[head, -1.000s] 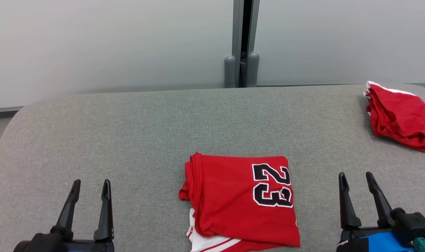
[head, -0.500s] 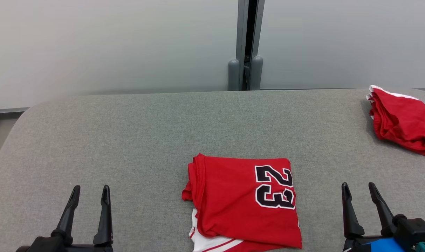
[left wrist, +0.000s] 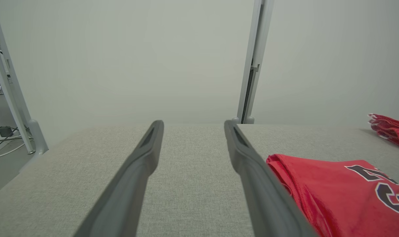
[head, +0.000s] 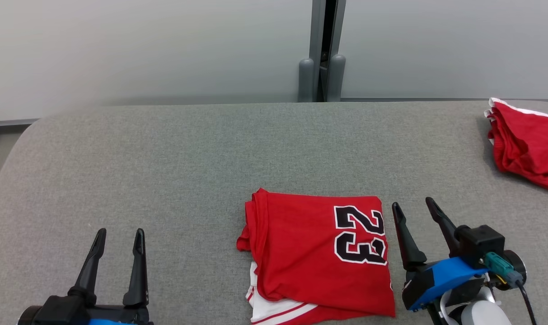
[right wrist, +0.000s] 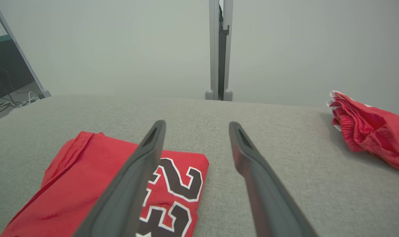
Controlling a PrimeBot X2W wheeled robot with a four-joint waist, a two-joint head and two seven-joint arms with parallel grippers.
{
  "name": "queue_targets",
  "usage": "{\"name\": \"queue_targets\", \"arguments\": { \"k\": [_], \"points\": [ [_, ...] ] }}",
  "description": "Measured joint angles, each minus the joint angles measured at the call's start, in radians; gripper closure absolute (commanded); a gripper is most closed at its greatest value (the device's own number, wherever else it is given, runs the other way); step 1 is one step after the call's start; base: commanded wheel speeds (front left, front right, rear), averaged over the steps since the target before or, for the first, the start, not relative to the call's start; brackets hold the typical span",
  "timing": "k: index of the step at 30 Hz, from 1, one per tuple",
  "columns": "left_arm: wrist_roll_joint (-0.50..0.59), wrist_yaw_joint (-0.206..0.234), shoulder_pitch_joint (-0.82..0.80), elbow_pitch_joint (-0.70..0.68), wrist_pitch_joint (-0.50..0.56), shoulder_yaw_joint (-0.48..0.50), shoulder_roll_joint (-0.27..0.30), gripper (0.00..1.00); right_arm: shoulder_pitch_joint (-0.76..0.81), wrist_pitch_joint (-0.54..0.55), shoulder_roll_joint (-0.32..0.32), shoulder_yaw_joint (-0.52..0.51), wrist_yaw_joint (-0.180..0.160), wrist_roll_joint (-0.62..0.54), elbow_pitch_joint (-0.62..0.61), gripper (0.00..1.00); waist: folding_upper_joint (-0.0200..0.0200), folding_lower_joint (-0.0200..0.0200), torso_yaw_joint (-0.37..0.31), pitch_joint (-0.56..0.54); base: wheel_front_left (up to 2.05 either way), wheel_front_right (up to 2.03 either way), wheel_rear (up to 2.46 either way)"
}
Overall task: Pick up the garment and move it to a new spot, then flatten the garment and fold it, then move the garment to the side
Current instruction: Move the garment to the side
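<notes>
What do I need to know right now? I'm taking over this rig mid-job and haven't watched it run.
Both open and empty: the left claw is over bare table, well left of the jersey; the right claw is just off the jersey's right edge, by the 23.
The jersey lies folded at the table's near middle, and nothing grips it.
Another red garment is bunched at the far right.
Done, by the look of it: flattening and folding.
Left: grip the jersey and move it aside.

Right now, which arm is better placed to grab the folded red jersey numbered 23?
Right. The open right gripper sits just beside the numbered edge of the folded red jersey; the open left gripper stands farther off.
</notes>
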Motion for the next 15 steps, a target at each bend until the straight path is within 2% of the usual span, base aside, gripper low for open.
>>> {"name": "queue_targets", "arguments": {
  "k": [5,15],
  "points": [
    [-0.004,0.000,-0.015,0.001,0.000,-0.007,0.000,0.00,-0.036,0.057,0.000,0.008,0.000,-0.007,0.094,0.00,0.0000,0.0000,0.020,0.026,0.00,0.00,0.00],
    [-0.010,0.000,-0.047,0.007,0.000,-0.012,0.000,0.00,-0.059,0.082,0.000,0.019,0.000,0.016,0.250,0.00,0.0000,0.0001,0.053,0.083,0.00,0.00,0.00]
  ]
}}
